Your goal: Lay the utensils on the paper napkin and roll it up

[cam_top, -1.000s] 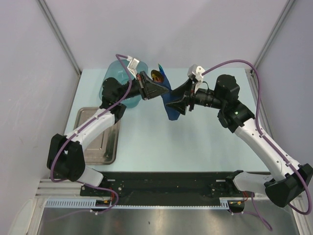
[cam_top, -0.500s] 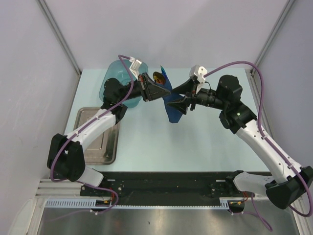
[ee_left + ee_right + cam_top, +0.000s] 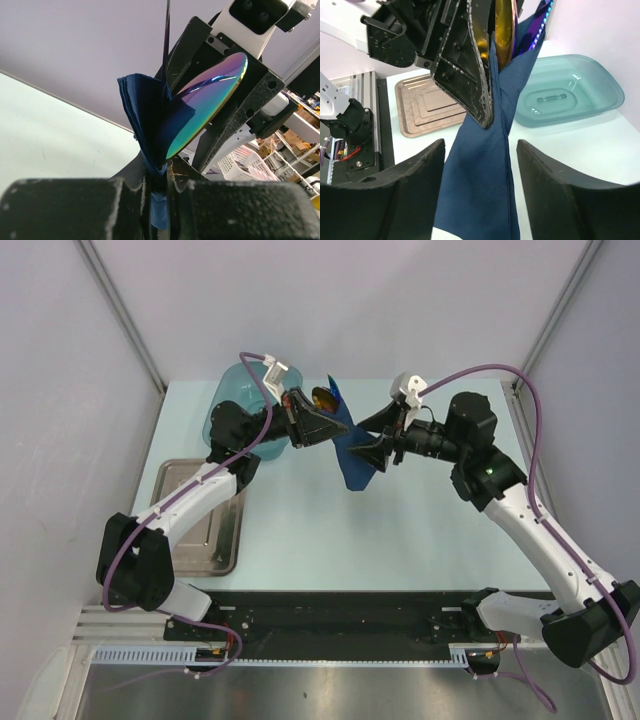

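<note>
Left gripper [image 3: 159, 181] clenched on bunched paper napkin [image 3: 142, 107] and spoon [image 3: 212, 97], above desk [image 3: 300, 530]. Right gripper [image 3: 480, 148] released, fingers straddling napkin's hanging tail.

No readable text, label, brand, number or sign in top view or either wrist view; nothing legible anywhere.

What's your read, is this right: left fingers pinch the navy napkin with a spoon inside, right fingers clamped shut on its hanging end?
Not quite. The right fingers are open, not clamped: the right wrist view shows one either side of the hanging napkin. The left fingers do pinch it with a spoon inside.
</note>
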Controlling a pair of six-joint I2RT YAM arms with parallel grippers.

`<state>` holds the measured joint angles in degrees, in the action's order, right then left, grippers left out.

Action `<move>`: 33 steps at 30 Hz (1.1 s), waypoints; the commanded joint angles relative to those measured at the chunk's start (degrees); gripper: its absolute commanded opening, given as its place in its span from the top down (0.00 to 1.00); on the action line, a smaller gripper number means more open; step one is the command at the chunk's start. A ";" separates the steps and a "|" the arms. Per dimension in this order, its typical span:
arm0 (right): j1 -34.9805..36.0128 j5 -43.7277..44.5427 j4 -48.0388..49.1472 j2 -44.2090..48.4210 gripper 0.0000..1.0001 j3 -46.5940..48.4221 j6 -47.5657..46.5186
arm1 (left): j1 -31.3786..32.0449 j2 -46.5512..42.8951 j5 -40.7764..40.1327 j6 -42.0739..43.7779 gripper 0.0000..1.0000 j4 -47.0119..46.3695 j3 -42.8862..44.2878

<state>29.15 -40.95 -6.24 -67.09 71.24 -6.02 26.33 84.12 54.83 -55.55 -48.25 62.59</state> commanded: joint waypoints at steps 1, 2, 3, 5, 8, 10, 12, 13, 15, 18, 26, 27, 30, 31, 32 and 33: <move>-1.02 1.48 -0.35 1.61 0.32 0.91 0.57 | 0.04 -1.15 -1.65 0.09 1.00 -0.97 2.71; -1.46 1.92 -0.61 1.87 0.31 1.18 0.75 | -0.13 -1.06 -2.00 -0.08 1.00 -0.71 2.72; -1.72 2.53 -1.31 2.22 0.30 1.44 0.75 | -0.22 -0.97 -2.18 -0.26 1.00 -0.71 2.98; -3.03 4.56 -1.84 2.66 0.28 2.58 1.01 | -0.49 -0.62 -2.53 -0.70 1.00 -0.71 3.15; -5.40 5.79 -2.46 2.93 0.26 5.29 2.41 | -1.19 -0.10 -3.93 -0.96 1.00 0.43 3.59; -6.20 6.49 -3.16 2.84 0.26 6.97 4.78 | -1.80 0.17 -5.60 -1.23 1.00 1.40 4.12; -6.29 6.67 -4.21 2.84 0.27 8.64 5.76 | -2.59 0.87 -7.79 -0.97 1.00 4.03 5.43; -6.29 6.15 -4.39 2.84 0.27 8.91 8.11 | -3.12 1.22 -8.42 -1.05 1.00 4.56 5.87; -6.03 6.14 -3.87 3.02 0.27 8.39 10.23 | -3.39 2.01 -8.77 -1.14 1.00 5.18 7.28; -5.33 5.27 -2.99 2.84 0.26 7.16 12.52 | -3.56 2.63 -8.95 -1.66 1.00 5.36 8.51; -1.64 5.36 1.31 1.09 0.26 3.20 10.68 | -3.48 1.93 -8.42 -2.55 1.00 4.31 8.96; -1.38 5.27 1.93 0.30 0.26 3.03 10.42 | -3.56 1.75 -8.33 -2.63 1.00 4.13 8.96; -0.67 5.26 3.77 -0.58 0.25 2.24 9.80 | -3.56 1.05 -7.98 -3.07 1.00 3.52 8.69; -0.41 5.27 3.87 -0.93 0.26 2.15 9.54 | -3.48 0.70 -7.90 -3.25 1.00 3.16 8.69; -0.14 5.35 4.30 -1.11 0.26 2.06 9.45 | -3.56 0.52 -7.72 -3.34 1.00 2.64 8.43; -0.06 5.27 4.48 -1.37 0.26 1.80 9.19 | -3.56 0.35 -7.72 -3.60 1.00 2.46 8.34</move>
<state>28.27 -35.38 -6.61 -67.92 73.32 4.32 22.85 87.37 47.11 -57.06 -41.01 68.38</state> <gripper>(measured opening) 0.743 0.123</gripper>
